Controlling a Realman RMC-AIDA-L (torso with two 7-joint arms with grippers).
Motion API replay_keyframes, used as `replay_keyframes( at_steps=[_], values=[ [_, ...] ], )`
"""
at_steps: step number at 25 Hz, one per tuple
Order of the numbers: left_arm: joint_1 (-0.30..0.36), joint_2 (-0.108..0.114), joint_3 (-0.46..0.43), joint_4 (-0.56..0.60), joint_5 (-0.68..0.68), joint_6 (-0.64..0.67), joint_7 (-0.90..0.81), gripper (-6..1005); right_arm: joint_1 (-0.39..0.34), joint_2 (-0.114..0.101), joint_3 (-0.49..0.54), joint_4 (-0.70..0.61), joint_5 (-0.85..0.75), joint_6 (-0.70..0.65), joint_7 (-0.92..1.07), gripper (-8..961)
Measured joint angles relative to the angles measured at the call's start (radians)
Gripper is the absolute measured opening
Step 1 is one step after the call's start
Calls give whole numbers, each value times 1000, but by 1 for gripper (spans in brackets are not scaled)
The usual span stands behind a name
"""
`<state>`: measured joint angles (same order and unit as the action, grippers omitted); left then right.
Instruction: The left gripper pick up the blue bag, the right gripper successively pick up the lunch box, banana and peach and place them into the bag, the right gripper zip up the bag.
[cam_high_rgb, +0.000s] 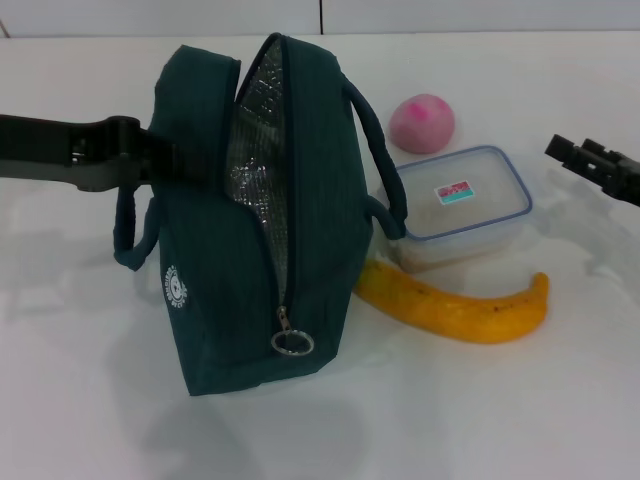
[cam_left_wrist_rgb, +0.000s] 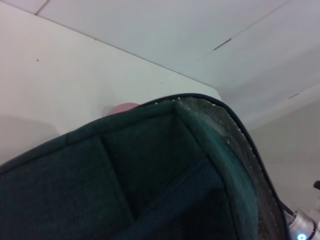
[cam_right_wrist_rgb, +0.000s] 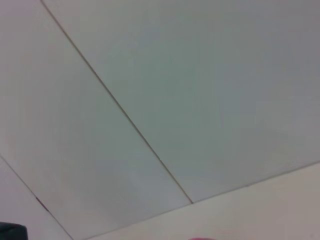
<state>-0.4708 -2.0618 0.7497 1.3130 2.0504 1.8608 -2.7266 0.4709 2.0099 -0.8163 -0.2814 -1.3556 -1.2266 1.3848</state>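
The blue bag (cam_high_rgb: 265, 215) is seen standing near the middle of the white table (cam_high_rgb: 520, 420), a little toward its left edge, with the zip open along the top so that the crinkled silver foil lining (cam_high_rgb: 255, 160) is shown. It is made of soft woven fabric and is judged to be light but floppy, so it is best taken by one of the padded loop handles or by a side wall, where the cloth is doubled and stiffer. The left gripper (cam_high_rgb: 150, 160) is pressed against the bag's left side by the handle; whether its fingers are closed on the fabric cannot be told, because they are hidden behind the bag. In the left wrist view the dark cloth (cam_left_wrist_rgb: 125, 190) is seen very close, with the white table and a bit of the peach beyond it. The lunch box (cam_high_rgb: 462, 205) lies just beside the bag toward the right edge; it is clear hard plastic with a blue-rimmed lid, stiff and probably smooth, so a grasp across its short sides is advised. The banana (cam_high_rgb: 455, 305) is touching the box on the side nearer the front edge; it is curved, soft and easily bruised. The peach (cam_high_rgb: 422, 122), round and pink, sits behind the box. The right gripper (cam_high_rgb: 580, 155) is held apart near the right edge, with nothing in it.
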Motion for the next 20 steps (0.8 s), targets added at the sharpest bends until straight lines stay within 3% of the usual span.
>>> replay_keyframes(
  at_steps=[20],
  values=[
    [2,-7,11,-6,-9,-15,4,30,101,10,-21,153,-11,59,93,814]
  ],
)
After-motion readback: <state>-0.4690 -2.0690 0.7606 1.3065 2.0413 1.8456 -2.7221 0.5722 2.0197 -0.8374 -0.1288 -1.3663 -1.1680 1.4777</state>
